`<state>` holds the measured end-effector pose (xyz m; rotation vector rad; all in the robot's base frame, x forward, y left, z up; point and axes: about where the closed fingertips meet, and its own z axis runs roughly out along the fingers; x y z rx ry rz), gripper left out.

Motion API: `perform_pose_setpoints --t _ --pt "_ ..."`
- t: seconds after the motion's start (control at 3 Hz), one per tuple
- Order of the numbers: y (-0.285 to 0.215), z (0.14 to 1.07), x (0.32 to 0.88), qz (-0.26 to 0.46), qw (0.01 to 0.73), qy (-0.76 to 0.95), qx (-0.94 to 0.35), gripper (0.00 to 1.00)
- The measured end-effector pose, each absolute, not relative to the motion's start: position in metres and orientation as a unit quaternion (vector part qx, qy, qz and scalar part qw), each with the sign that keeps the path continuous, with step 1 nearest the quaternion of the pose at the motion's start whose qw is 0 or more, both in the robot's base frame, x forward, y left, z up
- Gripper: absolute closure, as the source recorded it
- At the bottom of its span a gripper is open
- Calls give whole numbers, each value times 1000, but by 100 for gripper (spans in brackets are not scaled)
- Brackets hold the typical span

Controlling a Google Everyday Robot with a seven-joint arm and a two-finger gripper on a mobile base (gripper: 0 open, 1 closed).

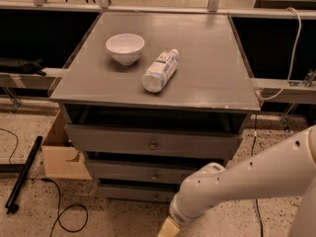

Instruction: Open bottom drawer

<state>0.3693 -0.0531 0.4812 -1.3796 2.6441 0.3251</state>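
The bottom drawer (129,192) is the lowest thin grey strip of the grey cabinet (207,78), with a small round knob (156,197). It sits below the middle drawer (133,171) and the taller top drawer (118,139). All three fronts stand slightly out from the frame. My white arm (247,181) comes in from the right and crosses the drawer's right end. My gripper (168,229) is at the picture's lower edge, just below and right of the bottom knob, mostly cut off.
A white bowl (125,48) and a lying plastic bottle (160,71) rest on the cabinet top. A cardboard box (59,154) stands on the floor at the cabinet's left. A black pole (23,174) and cables (64,214) lie on the floor.
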Motion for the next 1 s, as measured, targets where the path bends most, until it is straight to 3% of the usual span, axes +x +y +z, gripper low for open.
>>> perform_pose_setpoints --t 0.67,1.0 --pt "-45 477 365 111 63 874 -469 0" --pt "-66 465 355 122 60 887 -440 0"
